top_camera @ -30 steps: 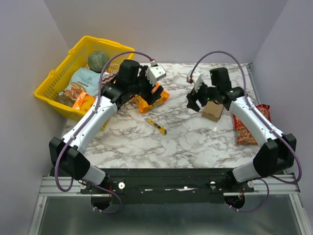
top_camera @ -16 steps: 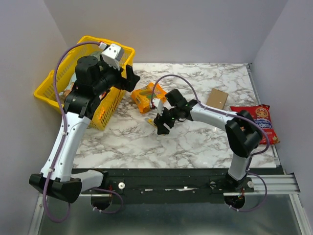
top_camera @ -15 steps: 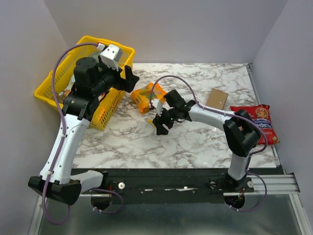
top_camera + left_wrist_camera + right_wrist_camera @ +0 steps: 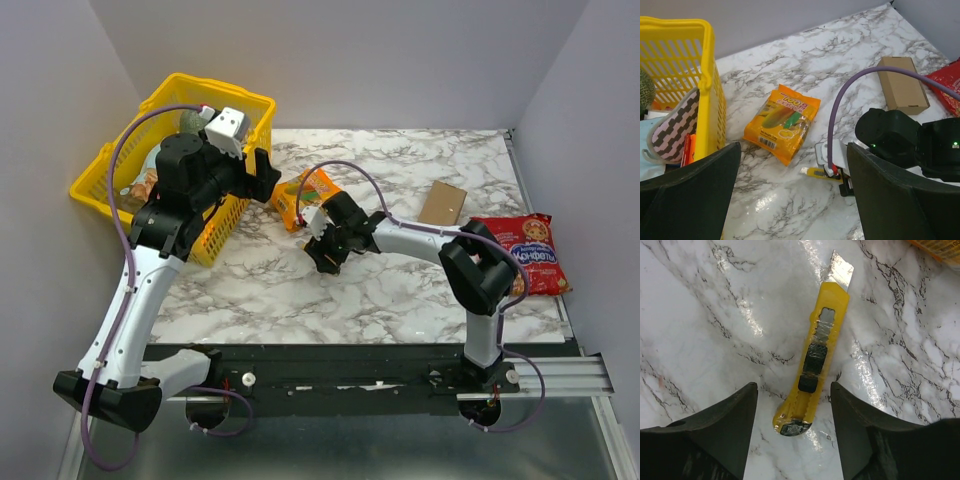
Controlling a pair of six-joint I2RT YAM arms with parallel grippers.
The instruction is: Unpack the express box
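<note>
The express box [image 4: 444, 203], plain brown and closed, lies flat at the back right; it also shows in the left wrist view [image 4: 902, 85]. My right gripper [image 4: 324, 256] is open and low over the table, its fingers on either side of the rear end of a yellow utility knife [image 4: 812, 367] with its blade out. The jaws [image 4: 792, 435] do not touch the knife. My left gripper [image 4: 262, 168] is open and empty, held high beside the basket, looking down at the knife [image 4: 822, 173] and the right gripper [image 4: 900, 140].
An orange snack packet [image 4: 305, 195] lies just behind the knife. A red snack bag [image 4: 525, 255] lies at the right edge. A yellow basket [image 4: 170, 150] with several items stands at the back left, close to the left arm.
My right gripper has left the box and come left, down over the knife. My left arm has pulled back from the orange packet and risen by the basket.
</note>
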